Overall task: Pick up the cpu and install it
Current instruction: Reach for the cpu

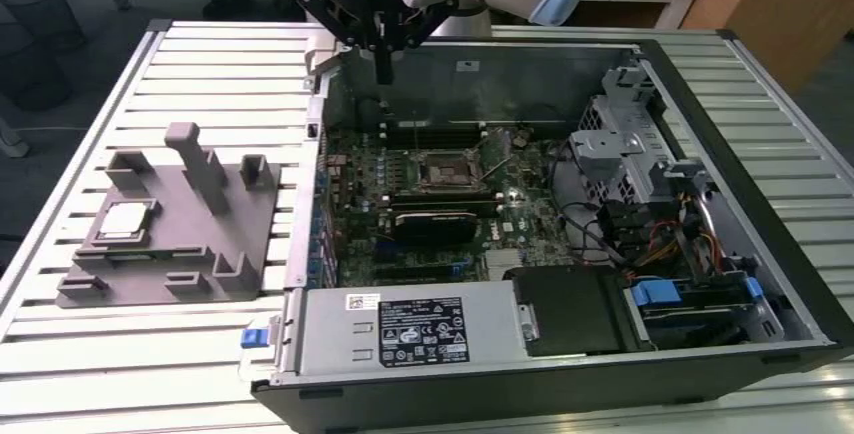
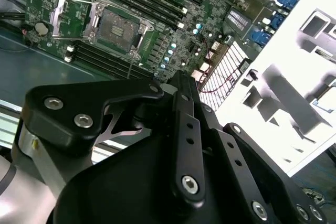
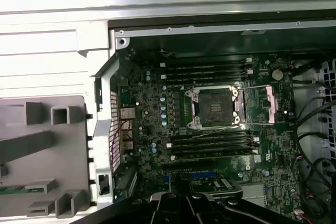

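The cpu (image 1: 123,219), a small silvery square chip, lies flat on the grey fixture block (image 1: 187,244) at the exterior view's left, beside the open computer case. My gripper (image 1: 384,76) hangs above the case's far corner nearest the fixture, its black fingers drawn together with nothing between them. It is well apart from the cpu and higher than the motherboard. The silvery socket frame (image 1: 447,172) sits mid-board with its lid open, also seen in both wrist views (image 2: 116,27) (image 3: 214,107). In the second wrist view the gripper (image 2: 176,77) tapers to a point over the board's edge.
The open case (image 1: 694,84) holds a power supply (image 1: 414,329) in front, a drive cage (image 1: 627,144) and loose cables (image 1: 641,244) at the exterior view's right. One tall post rises from the fixture. All rests on a slatted metal table (image 1: 134,374).
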{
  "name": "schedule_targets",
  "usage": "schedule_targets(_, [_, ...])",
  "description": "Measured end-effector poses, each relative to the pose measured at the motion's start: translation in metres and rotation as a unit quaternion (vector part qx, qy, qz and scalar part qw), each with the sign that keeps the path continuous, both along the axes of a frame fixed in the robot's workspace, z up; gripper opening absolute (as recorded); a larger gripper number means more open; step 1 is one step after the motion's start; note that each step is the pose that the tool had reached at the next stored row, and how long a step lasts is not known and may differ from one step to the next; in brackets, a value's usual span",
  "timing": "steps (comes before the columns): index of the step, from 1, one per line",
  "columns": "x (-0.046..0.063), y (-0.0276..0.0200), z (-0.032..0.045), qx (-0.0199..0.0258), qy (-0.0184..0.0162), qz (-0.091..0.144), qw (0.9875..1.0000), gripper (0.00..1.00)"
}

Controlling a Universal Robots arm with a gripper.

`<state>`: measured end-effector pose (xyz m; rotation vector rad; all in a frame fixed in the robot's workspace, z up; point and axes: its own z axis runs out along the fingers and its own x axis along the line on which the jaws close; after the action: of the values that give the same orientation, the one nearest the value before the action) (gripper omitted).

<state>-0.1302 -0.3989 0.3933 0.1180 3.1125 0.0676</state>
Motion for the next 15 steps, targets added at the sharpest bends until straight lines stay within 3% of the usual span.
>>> schedule_targets(15, [-0.011, 0.0, -0.0002, 0.0, 0.0, 0.0, 1.0, 0.11])
